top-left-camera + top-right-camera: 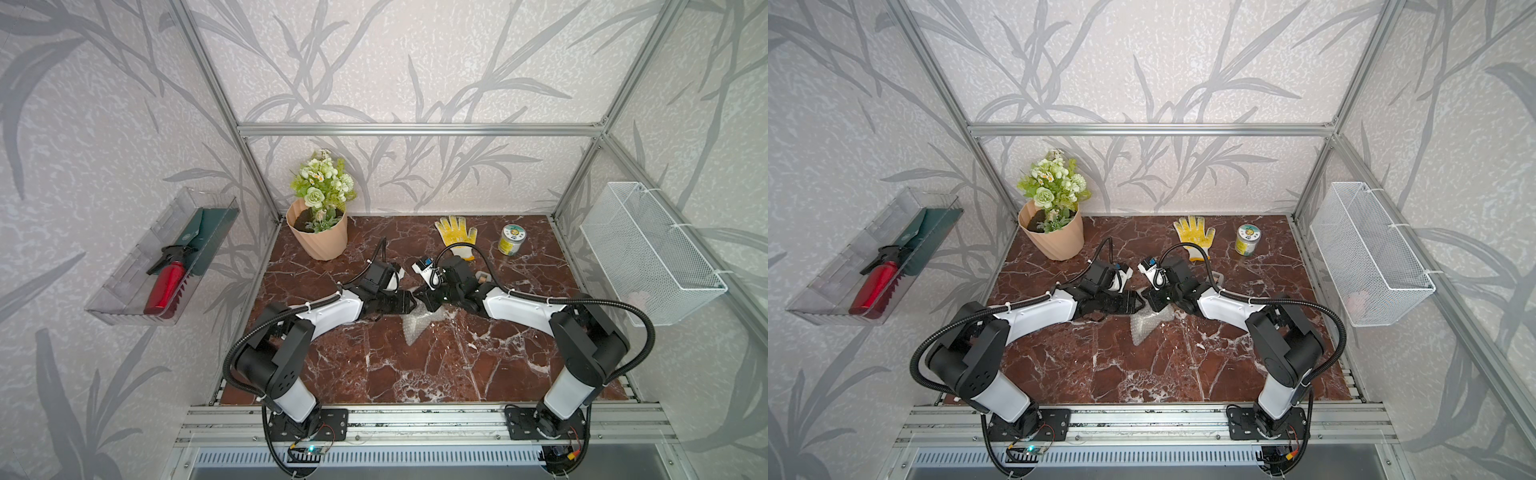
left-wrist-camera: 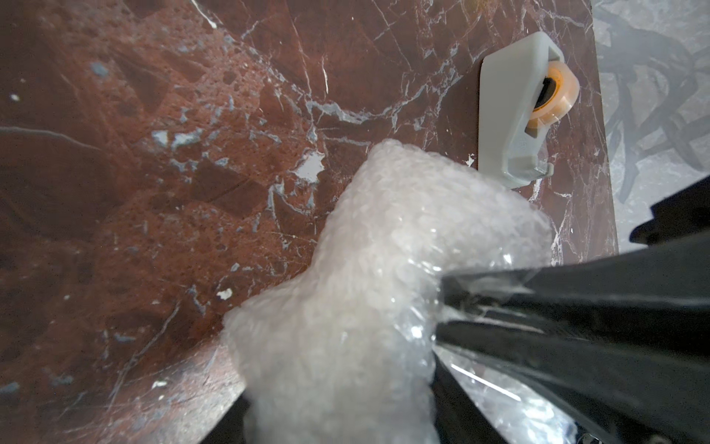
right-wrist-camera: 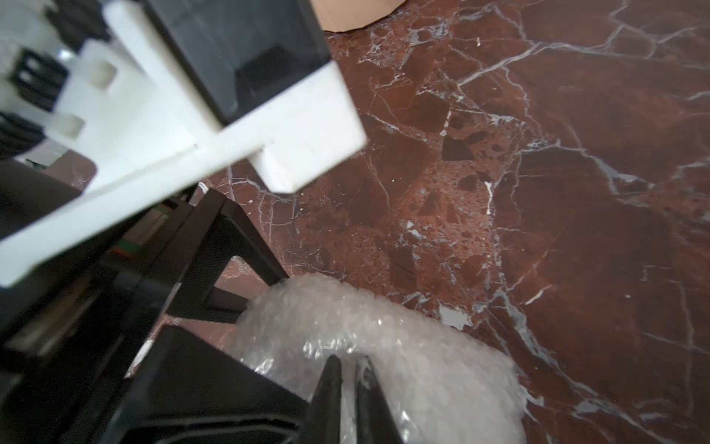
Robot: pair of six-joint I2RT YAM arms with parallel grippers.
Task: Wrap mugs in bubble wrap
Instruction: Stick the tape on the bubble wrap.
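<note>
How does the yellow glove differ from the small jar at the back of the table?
The glove is soft yellow fabric lying flat with fingers spread; the jar is a rigid round container standing upright, lid on. The glove lies nearer the middle; the jar stands nearer the wire basket. Both rest on the marble table by the back wall.

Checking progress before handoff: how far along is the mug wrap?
Done: bubble wrap bunched into a bundle; mug hidden, presumably inside. In hand: left gripper and right gripper both grip it. Left: securing, perhaps with the tape dispenser.
</note>
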